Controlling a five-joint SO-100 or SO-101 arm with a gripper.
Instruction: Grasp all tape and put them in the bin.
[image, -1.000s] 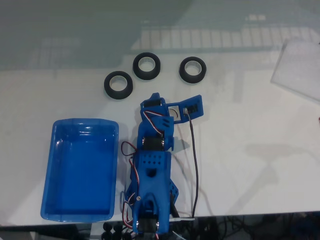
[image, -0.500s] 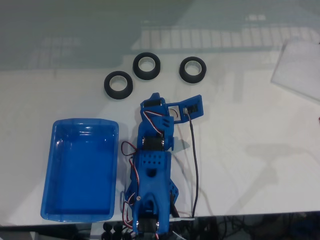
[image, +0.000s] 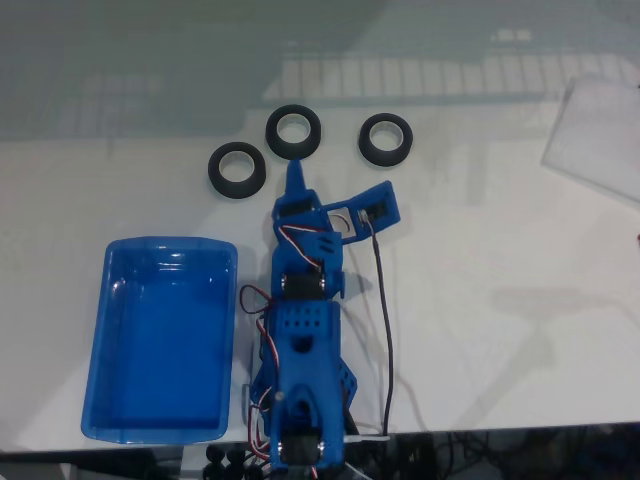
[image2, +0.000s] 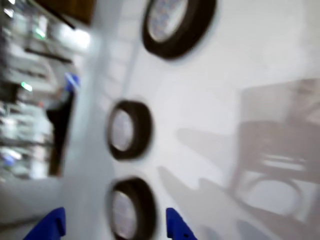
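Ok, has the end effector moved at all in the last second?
Yes. In the fixed view the end effector has reached up the picture toward the middle tape roll, while the bin stayed put.

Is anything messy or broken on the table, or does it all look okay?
Nothing looks broken or spilled. The three tape rolls lie flat on the white table, and the blue bin sits level. The wrist view is just blurry.
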